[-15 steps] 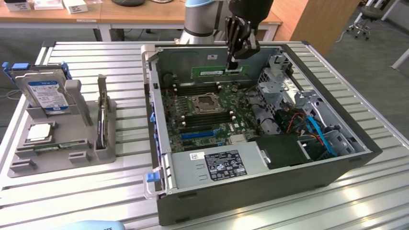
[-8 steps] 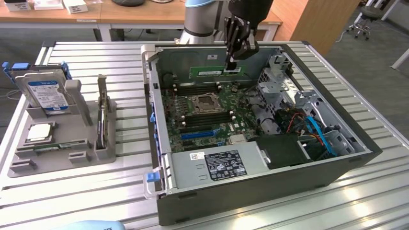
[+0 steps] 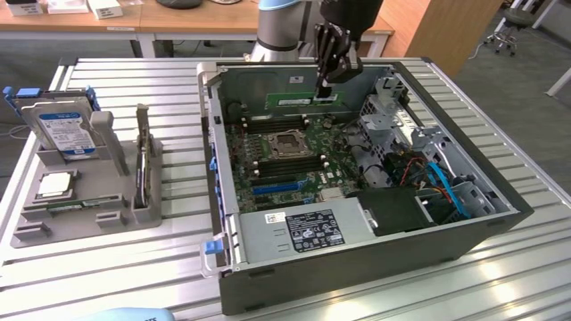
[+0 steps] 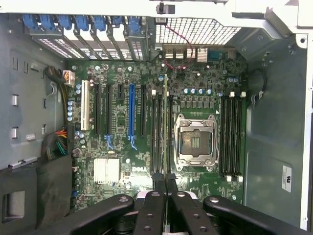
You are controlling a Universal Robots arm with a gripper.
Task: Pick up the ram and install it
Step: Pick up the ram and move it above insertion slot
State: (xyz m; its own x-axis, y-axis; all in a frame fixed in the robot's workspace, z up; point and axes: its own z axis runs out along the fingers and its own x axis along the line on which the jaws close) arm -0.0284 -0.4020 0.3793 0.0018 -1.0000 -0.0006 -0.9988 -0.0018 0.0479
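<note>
My gripper (image 3: pixel 327 88) hangs over the back part of the open computer case (image 3: pixel 446 231), shut on the ram (image 3: pixel 314 100), a thin green stick held level below the fingers. In the wrist view the ram (image 4: pixel 166 122) appears edge-on as a thin line running out from the closed fingertips (image 4: pixel 171 182). It lines up over the long dark memory slots (image 4: pixel 159 132) beside the processor socket (image 4: pixel 195 142). The stick is above the motherboard (image 3: pixel 267 170); whether it touches a slot I cannot tell.
A grey parts holder (image 3: pixel 116 174) on the exterior view's left carries a blue-labelled hard drive (image 3: pixel 64 130) and a square silver processor (image 3: pixel 55 184). Inside the case are a drive cage (image 3: pixel 392 107), blue cables (image 3: pixel 446 184), a silver-grey power supply (image 3: pixel 308 231) and more memory slots (image 4: pixel 230 134).
</note>
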